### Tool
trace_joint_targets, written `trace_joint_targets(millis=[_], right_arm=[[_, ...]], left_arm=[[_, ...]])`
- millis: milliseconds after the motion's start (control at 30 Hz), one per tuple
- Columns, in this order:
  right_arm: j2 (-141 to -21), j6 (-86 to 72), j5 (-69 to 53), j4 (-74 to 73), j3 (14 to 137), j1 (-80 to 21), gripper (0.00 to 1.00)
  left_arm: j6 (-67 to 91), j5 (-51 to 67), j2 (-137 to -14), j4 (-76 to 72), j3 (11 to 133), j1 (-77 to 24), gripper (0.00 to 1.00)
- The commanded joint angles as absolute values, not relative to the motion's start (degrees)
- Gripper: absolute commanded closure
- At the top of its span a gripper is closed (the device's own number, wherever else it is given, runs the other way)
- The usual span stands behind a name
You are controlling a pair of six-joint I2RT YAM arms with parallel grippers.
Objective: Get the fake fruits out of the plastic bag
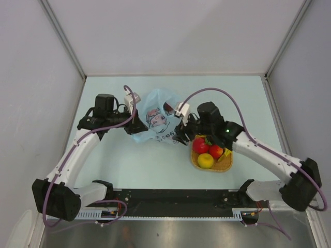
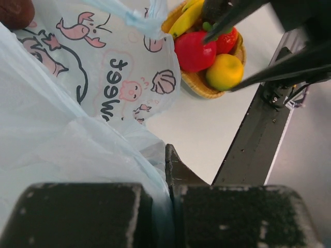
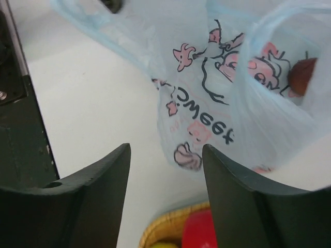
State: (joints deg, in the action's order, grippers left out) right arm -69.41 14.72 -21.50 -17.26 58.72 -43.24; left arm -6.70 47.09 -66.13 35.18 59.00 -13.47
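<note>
The light-blue plastic bag [image 1: 154, 120] with its cartoon print lies at the table's middle. My left gripper [image 1: 135, 124] is shut on the bag's left edge; in the left wrist view the film [image 2: 62, 129] is pinched between the jaws [image 2: 168, 155]. A dark fruit [image 3: 301, 75] sits inside the bag's open mouth and also shows in the left wrist view [image 2: 15, 13]. My right gripper [image 1: 181, 135] is open and empty, hovering just right of the bag [image 3: 248, 103]. A red apple [image 1: 200, 145], a second red fruit [image 1: 215, 151], a yellow round one [image 1: 205, 160] and a banana [image 2: 187, 18] lie outside the bag.
The fruits outside the bag rest in a woven orange-yellow tray [image 1: 225, 165] right of the bag, under my right wrist; its rim shows in the left wrist view [image 2: 199, 89] and the right wrist view [image 3: 160, 227]. The black base rail [image 1: 170, 199] runs along the near edge.
</note>
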Motion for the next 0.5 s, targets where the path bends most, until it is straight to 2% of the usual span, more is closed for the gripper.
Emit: trace_joint_targets(millis=[0,100,300,367,400,467], right_arm=[[-80.47,8.09,-17.23,-4.16,61.87,-44.47,0.42],[-86.38,3.09,-12.67,2.08,64.85,-43.86,0.41],[-99.83,-2.02,-7.30,5.36,75.05,-40.78,0.41],[-103.16,-1.23,-5.72,5.01,77.24,-41.22,0.34],[-104.05,-0.19,-5.19,5.27,77.52,-41.48,0.23],[-106.42,1.39,-3.61,5.62,77.87,-42.53,0.12]], left_arm=[[-6.76,52.02,-61.79,35.50,60.29,-13.18,1.00],[-10.26,53.35,-58.63,40.15,60.29,-13.18,1.00],[-16.69,54.40,-49.32,50.88,59.94,-13.18,1.00],[-19.07,55.37,-47.56,53.25,59.33,-12.92,1.00],[-19.33,55.28,-47.29,53.26,58.80,-12.92,1.00],[-19.34,54.06,-47.02,52.39,57.23,-12.83,1.00]])
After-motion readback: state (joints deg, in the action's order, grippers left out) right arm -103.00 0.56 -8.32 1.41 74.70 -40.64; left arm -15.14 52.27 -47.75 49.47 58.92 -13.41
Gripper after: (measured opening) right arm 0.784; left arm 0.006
